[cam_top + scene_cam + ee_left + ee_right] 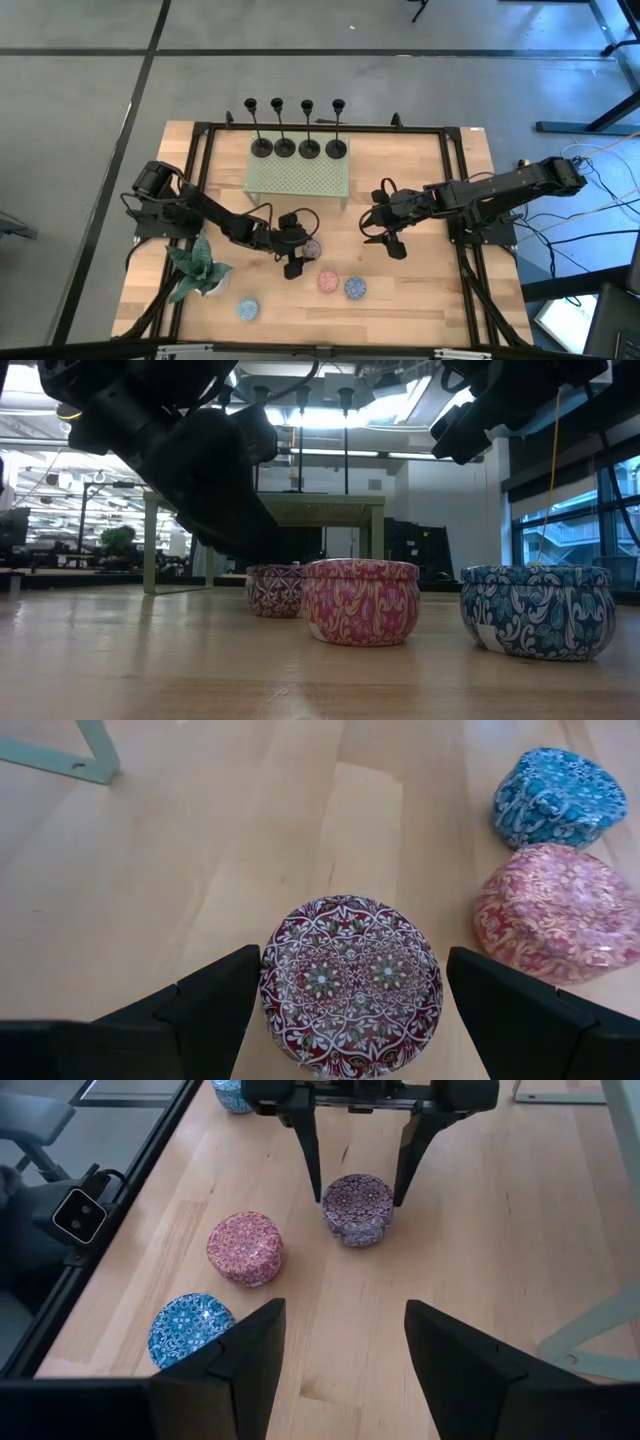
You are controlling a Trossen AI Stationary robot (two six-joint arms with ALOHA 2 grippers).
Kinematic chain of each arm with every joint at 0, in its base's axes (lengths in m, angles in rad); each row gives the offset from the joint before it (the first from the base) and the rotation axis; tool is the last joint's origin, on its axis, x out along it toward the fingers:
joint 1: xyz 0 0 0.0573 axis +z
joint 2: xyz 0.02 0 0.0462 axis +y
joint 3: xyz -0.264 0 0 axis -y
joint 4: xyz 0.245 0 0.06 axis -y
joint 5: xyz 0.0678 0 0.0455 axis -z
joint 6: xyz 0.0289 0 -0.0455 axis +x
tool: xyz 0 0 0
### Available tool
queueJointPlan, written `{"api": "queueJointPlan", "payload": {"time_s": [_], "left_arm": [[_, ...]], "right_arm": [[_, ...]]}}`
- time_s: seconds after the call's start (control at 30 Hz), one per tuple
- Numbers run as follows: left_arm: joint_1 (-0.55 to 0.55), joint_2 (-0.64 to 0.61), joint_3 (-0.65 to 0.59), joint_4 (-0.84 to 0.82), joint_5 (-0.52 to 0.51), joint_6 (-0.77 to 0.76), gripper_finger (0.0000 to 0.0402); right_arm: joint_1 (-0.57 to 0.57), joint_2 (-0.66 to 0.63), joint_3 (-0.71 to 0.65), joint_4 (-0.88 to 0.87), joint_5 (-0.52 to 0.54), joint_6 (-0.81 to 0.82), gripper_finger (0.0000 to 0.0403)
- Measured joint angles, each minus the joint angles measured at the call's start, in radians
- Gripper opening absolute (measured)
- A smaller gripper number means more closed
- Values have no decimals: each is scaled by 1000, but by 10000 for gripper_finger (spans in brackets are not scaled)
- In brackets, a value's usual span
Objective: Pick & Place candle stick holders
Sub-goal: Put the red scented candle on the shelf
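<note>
Several slim black candle stick holders (298,130) stand by their round bases along the far edge of a green perforated stand (300,178); no gripper is near them. My left gripper (303,254) is open and low over the table. Its fingers stand on either side of a dark red patterned candle tin (350,982), which sits on the wood; the gaps at both sides are narrow. My right gripper (345,1350) hangs open above the table to the right of that tin, with nothing between its fingers.
A pink candle tin (328,281) and a blue one (355,288) sit just nearer than the left gripper. A light blue tin (247,308) and a potted plant (200,268) stand at the near left. Black frame rails (455,200) run along the table's sides.
</note>
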Motion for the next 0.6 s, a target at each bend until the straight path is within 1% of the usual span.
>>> {"api": "queueJointPlan", "payload": {"time_s": [0.13,0.33,0.6], "left_arm": [[0,0,0,4,41,-1,318],[4,0,0,3,46,24,318],[30,0,0,15,42,19,318]], "right_arm": [[0,0,0,0,-2,0,211],[0,0,0,0,-2,0,211],[0,0,0,0,-1,0,211]]}}
